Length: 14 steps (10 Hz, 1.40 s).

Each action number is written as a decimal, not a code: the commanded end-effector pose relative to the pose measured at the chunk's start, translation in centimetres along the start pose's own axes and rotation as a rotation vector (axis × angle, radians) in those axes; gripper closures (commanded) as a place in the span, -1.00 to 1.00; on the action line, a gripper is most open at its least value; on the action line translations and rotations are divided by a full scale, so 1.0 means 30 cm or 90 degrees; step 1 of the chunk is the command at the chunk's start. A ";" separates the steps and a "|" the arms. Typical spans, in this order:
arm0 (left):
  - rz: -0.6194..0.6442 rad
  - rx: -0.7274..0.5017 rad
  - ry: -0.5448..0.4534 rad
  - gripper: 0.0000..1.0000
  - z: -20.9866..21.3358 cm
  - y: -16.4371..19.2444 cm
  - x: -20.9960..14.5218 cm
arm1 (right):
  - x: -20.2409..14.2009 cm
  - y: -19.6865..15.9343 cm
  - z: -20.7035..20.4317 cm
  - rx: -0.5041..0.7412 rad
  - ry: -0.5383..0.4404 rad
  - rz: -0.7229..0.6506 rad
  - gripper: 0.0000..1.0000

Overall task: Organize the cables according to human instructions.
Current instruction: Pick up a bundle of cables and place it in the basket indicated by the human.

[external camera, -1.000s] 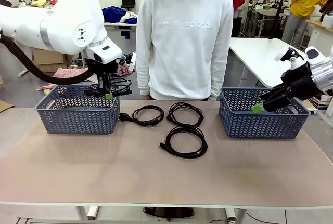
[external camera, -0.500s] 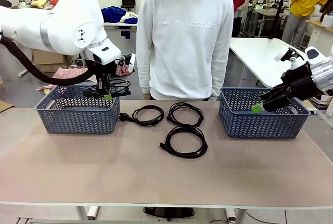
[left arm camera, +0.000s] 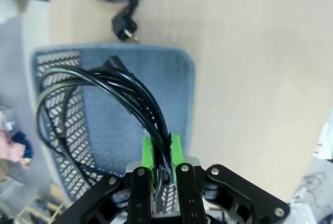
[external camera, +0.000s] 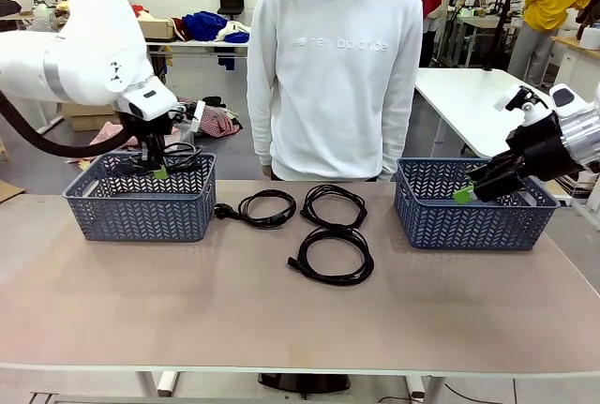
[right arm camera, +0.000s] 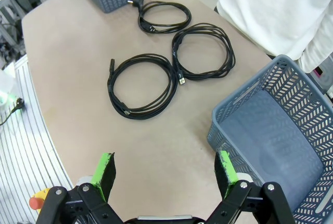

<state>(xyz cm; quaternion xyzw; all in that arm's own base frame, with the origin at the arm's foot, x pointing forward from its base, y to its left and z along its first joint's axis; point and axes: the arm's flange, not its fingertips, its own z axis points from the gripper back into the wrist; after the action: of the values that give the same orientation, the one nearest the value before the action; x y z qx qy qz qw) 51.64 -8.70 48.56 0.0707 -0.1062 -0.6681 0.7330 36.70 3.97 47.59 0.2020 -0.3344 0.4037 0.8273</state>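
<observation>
The coiled thin black power cord is pinched between the green pads of the left gripper, whose fingers are closed tight on its strands. The coil hangs over the left blue-grey woven plastic basket, with the left arm pointing down. The right gripper is spread wide and holds nothing, by the right basket. Three loose cords lie on the table between the baskets: left cord, far cord, near cord.
</observation>
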 end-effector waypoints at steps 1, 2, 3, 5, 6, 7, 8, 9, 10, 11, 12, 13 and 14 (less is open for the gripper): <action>-0.012 0.010 -0.013 0.69 -0.023 0.028 -0.033 | 0.000 -0.015 -0.005 0.010 -0.017 0.013 -1.00; -0.008 0.006 -0.010 0.69 -0.048 0.038 -0.054 | 0.000 -0.015 -0.005 0.010 -0.017 0.013 -1.00; -0.003 0.010 -0.007 0.69 -0.069 0.048 -0.066 | 0.000 -0.015 -0.005 0.010 -0.017 0.013 -1.00; 0.007 0.016 -0.005 0.69 -0.106 0.066 -0.075 | 0.000 -0.015 -0.005 0.010 -0.017 0.013 -1.00; 0.010 0.024 -0.003 0.69 -0.121 0.081 -0.077 | 0.000 -0.015 -0.005 0.010 -0.017 0.013 -1.00; 0.013 0.029 0.001 0.69 -0.133 0.094 -0.078 | 0.000 -0.015 -0.005 0.010 -0.017 0.013 -1.00; 0.019 0.028 0.006 0.69 -0.148 0.105 -0.075 | 0.000 -0.015 -0.005 0.010 -0.017 0.013 -1.00; 0.025 0.025 0.002 0.69 -0.165 0.113 -0.074 | 0.000 -0.015 -0.005 0.010 -0.017 0.013 -1.00; 0.027 0.026 0.002 0.69 -0.174 0.120 -0.075 | 0.000 -0.015 -0.005 0.010 -0.017 0.013 -1.00; 0.026 0.029 0.004 0.69 -0.179 0.123 -0.075 | 0.000 -0.015 -0.005 0.010 -0.017 0.013 -1.00; 0.025 0.024 0.004 0.31 -0.184 0.124 -0.079 | 0.000 -0.015 -0.005 0.010 -0.017 0.013 -1.00; 0.026 0.020 0.009 0.31 -0.182 0.124 -0.079 | 0.000 -0.015 -0.005 0.010 -0.017 0.013 -1.00; 0.029 0.017 0.011 -0.08 -0.178 0.125 -0.082 | 0.000 -0.015 -0.005 0.010 -0.017 0.013 -1.00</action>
<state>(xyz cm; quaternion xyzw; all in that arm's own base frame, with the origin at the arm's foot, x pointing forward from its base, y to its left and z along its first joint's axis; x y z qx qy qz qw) 56.19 -6.29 43.77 0.0809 -0.1142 -0.6541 0.7433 36.70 3.97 47.59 0.2019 -0.3343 0.4040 0.8272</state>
